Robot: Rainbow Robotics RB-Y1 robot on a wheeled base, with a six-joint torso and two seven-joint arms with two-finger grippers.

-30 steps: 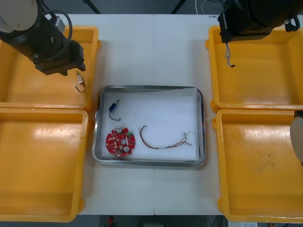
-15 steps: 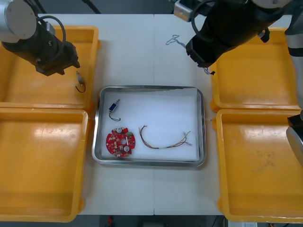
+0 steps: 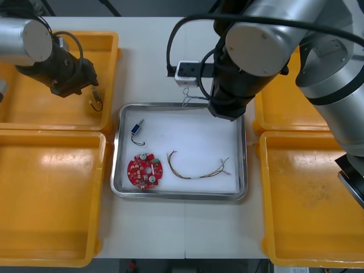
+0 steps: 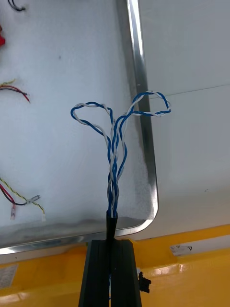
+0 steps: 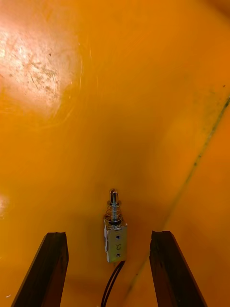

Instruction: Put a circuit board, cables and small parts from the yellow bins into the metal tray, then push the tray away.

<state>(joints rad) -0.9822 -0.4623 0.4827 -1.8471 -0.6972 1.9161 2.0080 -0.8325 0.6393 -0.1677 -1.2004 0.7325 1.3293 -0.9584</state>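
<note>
My right gripper [image 4: 112,245] is shut on a twisted blue and white cable [image 4: 115,144], whose loops hang over the far rim of the metal tray [image 3: 242,148]. From the front, the cable [image 3: 189,100] dangles at that rim beside the right arm. Inside the tray lie a round red circuit board [image 3: 144,169], a red and yellow cable [image 3: 199,169] and a small metal part [image 3: 136,128]. My left gripper [image 5: 109,236] is open in the far left yellow bin [image 3: 34,102], its fingers either side of a second small metal part [image 5: 115,237], also visible from the front [image 3: 94,102], with a black lead.
Two yellow bins [image 3: 45,193] stand on the left and two [image 3: 313,193] on the right of the tray. The right arm [image 3: 256,51] reaches across the table's far middle. Bare table lies in front of the tray.
The right arm has swung from the far right bin to the tray's far rim, carrying the blue and white cable. The left arm has shifted slightly near the small part.
</note>
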